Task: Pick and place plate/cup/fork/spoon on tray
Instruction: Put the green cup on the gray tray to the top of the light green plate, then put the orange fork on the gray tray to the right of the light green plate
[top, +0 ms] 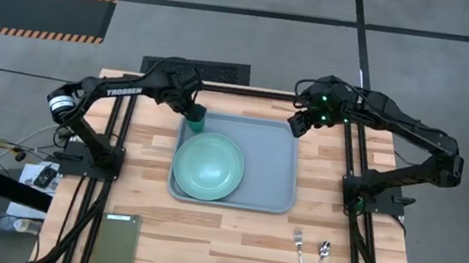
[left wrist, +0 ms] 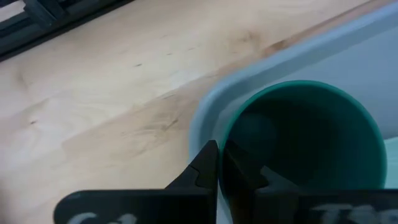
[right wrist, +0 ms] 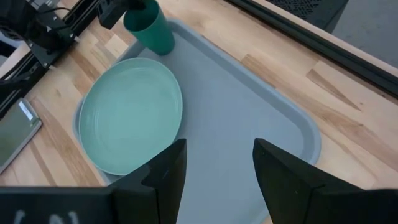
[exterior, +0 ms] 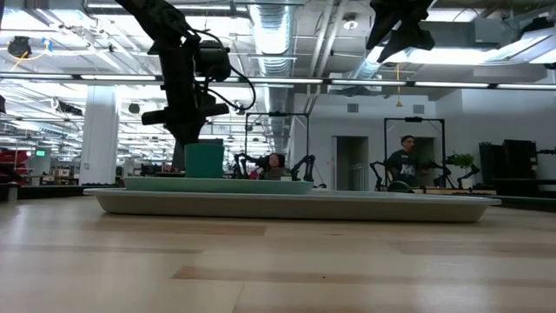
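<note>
High view has the left pincer (top: 194,113) gripping the cup's (top: 195,123) rim at the tray's (top: 275,169) far-left corner, plate (top: 208,165) beside, while fork (top: 299,249) and spoon (top: 322,257), handles toward the counter's near edge, lie nearer the open right pincer (top: 298,124).

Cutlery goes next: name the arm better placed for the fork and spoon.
Right. The fork and spoon lie on its side; its pincer hangs open and empty, while the left pincer grips the cup.

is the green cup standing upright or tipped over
Upright. The cup stands with vertical sides in the tray's corner; the left wrist view looks into its open mouth.
</note>
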{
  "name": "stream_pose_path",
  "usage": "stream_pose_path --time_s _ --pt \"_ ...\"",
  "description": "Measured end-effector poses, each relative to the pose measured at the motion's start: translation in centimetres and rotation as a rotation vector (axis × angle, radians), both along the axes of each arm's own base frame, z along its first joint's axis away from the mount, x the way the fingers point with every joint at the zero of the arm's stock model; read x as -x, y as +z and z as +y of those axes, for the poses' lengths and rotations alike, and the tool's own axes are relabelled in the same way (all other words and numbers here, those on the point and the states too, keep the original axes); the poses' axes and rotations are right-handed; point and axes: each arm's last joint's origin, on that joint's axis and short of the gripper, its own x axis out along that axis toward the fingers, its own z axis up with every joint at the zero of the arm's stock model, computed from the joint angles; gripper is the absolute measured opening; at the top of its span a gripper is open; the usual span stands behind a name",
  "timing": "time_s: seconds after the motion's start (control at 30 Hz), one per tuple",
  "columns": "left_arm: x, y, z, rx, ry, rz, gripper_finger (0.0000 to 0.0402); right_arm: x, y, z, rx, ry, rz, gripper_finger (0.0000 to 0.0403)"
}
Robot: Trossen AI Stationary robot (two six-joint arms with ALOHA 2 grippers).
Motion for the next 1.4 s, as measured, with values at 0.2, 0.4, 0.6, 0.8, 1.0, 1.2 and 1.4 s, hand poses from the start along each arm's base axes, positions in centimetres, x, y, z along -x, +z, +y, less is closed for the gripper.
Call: stream_pose_path --time_s 0.2,0.4,0.6,0.8,1.0,1.2,1.4 --pt "0.0 0.0 0.0 -0.005 0.002 0.007 0.0001 0.0 0.0 0.0 0.000 0.000 0.000 0.0209" --pt "0.1 -0.1 0.0 -0.011 0.013 0.018 0.0018 0.0 0.0 0.0 -0.001 0.000 0.000 0.0209" --pt "0.1 -0.2 0.0 -0.008 0.006 0.018 0.0037 0.0 0.0 0.0 -0.002 0.002 -0.001 0.0209" --pt "0.0 -0.1 0.0 -0.010 -0.008 0.017 0.0074 0.0 0.0 0.0 -0.003 0.002 -0.001 0.0209" --pt "0.0 -0.1 0.0 -0.009 -0.006 0.015 0.0131 0.0 0.0 0.0 -0.003 0.002 -0.001 0.0209" --pt "0.3 0.8 -0.1 -0.022 -0.007 -0.015 0.0183 0.0 0.0 0.0 -0.003 0.002 0.000 0.0209" --pt "0.8 2.4 -0.5 -0.052 0.002 -0.062 0.0213 0.0 0.0 0.0 -0.002 0.002 0.000 0.0209"
